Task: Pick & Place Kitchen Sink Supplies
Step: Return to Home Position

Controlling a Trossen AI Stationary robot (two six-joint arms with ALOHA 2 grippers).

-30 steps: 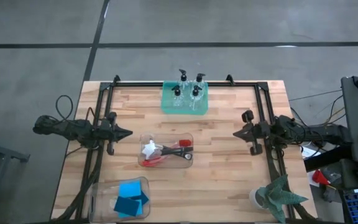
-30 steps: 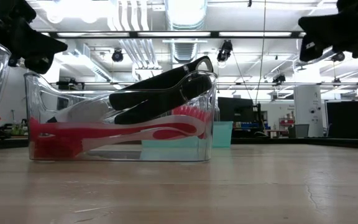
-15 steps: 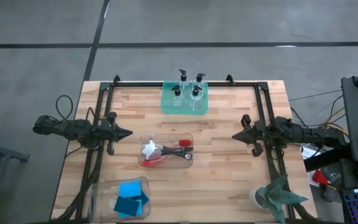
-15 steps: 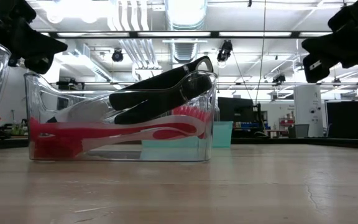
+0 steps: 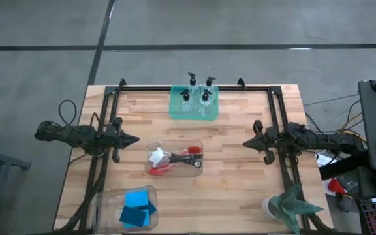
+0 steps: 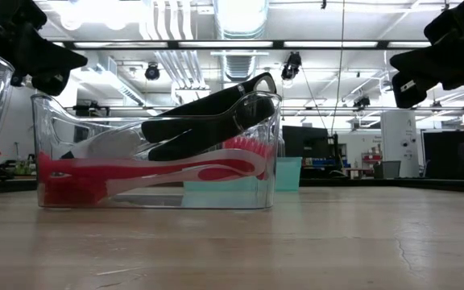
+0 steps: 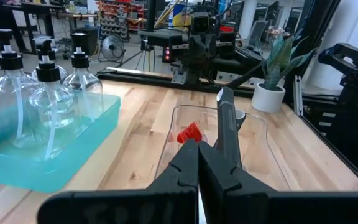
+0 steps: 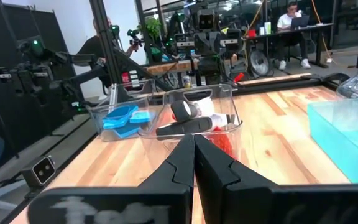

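Red, black and white-headed brushes (image 5: 175,158) lie in a clear bin at the table's middle; they also show in the low view (image 6: 167,153). Blue sponges (image 5: 138,209) sit in a clear bin at the near left. Several clear pump bottles (image 5: 198,96) stand in a green tray at the far edge. My left gripper (image 5: 136,139) hovers shut left of the brush bin; in its wrist view the fingers (image 7: 199,158) point at that bin. My right gripper (image 5: 245,141) is shut, right of the bin, fingers (image 8: 194,152) together.
A green potted plant (image 5: 292,204) stands at the near right corner. A dark frame (image 5: 194,87) runs along the far edge and both sides of the table. Bare wood (image 5: 234,183) lies between the brush bin and the plant. People sit in the room beyond (image 8: 289,17).
My right gripper has sunk slightly in the low view. The left arm and all the supplies have stayed where they were.
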